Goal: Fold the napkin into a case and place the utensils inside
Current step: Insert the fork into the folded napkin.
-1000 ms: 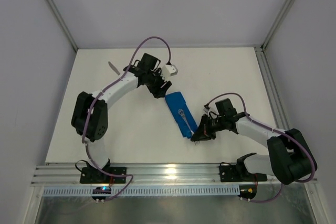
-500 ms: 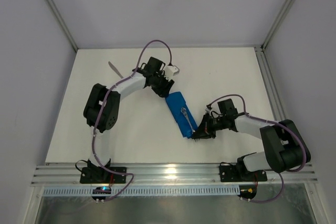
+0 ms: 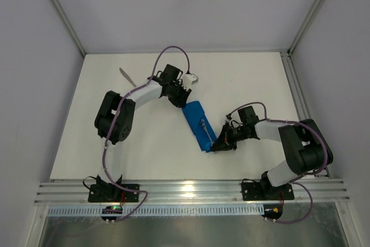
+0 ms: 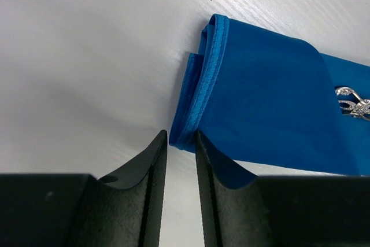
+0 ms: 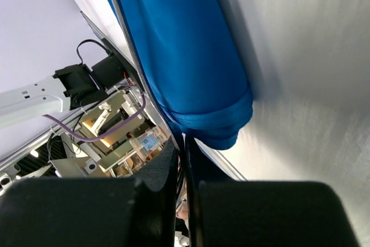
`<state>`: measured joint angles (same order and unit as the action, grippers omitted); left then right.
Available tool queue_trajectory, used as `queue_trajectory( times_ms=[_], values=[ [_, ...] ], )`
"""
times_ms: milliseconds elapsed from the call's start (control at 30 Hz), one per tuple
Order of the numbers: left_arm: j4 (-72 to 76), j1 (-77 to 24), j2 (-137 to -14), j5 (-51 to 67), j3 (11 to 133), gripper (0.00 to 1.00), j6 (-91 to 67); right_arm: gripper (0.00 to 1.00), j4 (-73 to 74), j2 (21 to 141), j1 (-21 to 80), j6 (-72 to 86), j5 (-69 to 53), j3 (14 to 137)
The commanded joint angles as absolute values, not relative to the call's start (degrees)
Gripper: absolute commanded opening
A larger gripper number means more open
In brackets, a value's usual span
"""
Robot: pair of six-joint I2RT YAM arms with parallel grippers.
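Note:
The napkin, folded into a narrow blue case (image 3: 196,124), lies slanted at mid-table. A silver fork lies along it, its ornate handle end (image 3: 203,124) on top of the cloth (image 4: 354,102). In the right wrist view the fork shows as a thin silver strip (image 5: 124,33) running into my right gripper (image 5: 184,140). That gripper (image 3: 217,147) is shut on the fork at the case's near end. My left gripper (image 3: 184,102) is at the far end. Its fingers stand a narrow gap apart, and the hemmed corner (image 4: 191,128) lies between the tips (image 4: 180,137). The knife (image 3: 125,76) lies far back left.
Grey walls enclose the white table (image 3: 144,143) on three sides. A metal rail (image 3: 185,189) runs along the near edge by the arm bases. The left arm's purple cable (image 3: 167,50) loops above its wrist.
My left gripper has slid to the case's far corner and its jaws have narrowed. The right forearm has swung in while its gripper stayed shut at the near end.

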<state>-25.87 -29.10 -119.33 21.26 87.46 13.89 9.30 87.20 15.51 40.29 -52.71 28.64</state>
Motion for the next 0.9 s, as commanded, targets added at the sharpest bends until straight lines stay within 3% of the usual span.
queue_trajectory(
  times_ms=[0, 167, 267, 433, 867],
  values=[
    [-22.5, -29.0, -119.2, 22.5, 88.2, 0.27, 14.1, 0.04, 11.9, 88.3, 15.2, 37.7, -53.1, 32.8],
    [-21.8, -29.4, -119.2, 22.1, 87.7, 0.23, 15.0, 0.04, 12.9, 89.8, 15.2, 37.1, -52.6, 36.0],
    [-21.6, -29.7, -119.4, 21.7, 87.5, 0.10, 15.1, 0.04, 13.2, 93.7, 15.1, 36.0, -52.2, 38.1],
    [-21.4, -30.1, -119.3, 21.6, 86.9, 0.04, 15.7, 0.04, 13.4, 97.1, 15.2, 36.0, -52.0, 42.2],
    [-20.7, -30.1, -119.8, 21.7, 86.2, 0.00, 16.0, 0.04, 12.0, 102.9, 15.1, 36.5, -50.4, 47.9]
  ],
)
